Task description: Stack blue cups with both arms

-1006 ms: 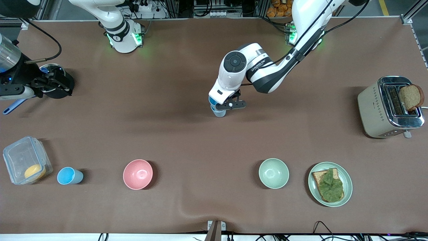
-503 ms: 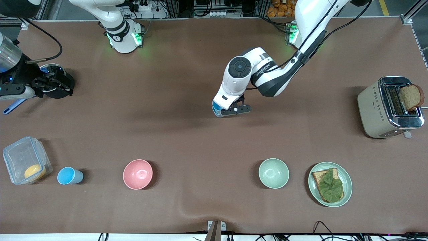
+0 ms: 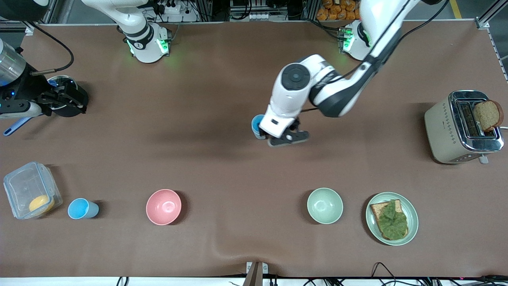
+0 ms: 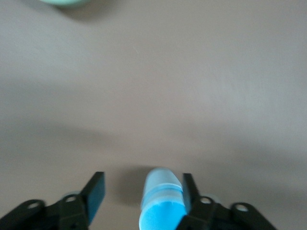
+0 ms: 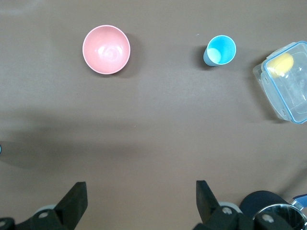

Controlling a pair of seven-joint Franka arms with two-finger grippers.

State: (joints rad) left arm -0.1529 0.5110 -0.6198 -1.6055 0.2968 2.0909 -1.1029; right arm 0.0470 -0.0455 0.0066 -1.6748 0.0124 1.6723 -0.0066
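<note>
Front view shows the left gripper (image 3: 286, 139) raised over mid-table, fingers (image 4: 94, 192) parted with a blue cup stack (image 4: 162, 203) standing below them, nothing clamped. A lone blue cup (image 3: 82, 208) stands toward the right arm's end, between a clear container (image 3: 31, 190) and the pink bowl (image 3: 163, 206). The right gripper (image 5: 139, 201) waits above that end, fingers spread and empty. Nearer the camera than the stack sit a pale green bowl (image 3: 324, 205) and a plate of toast (image 3: 391, 217); a toaster (image 3: 462, 127) stands at the left arm's end.

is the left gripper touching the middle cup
Cannot tell. In the left wrist view the left gripper is open and one finger stands clear of the cup, but the other shows no plain gap from it in the picture, and whether they touch can't be made out.
</note>
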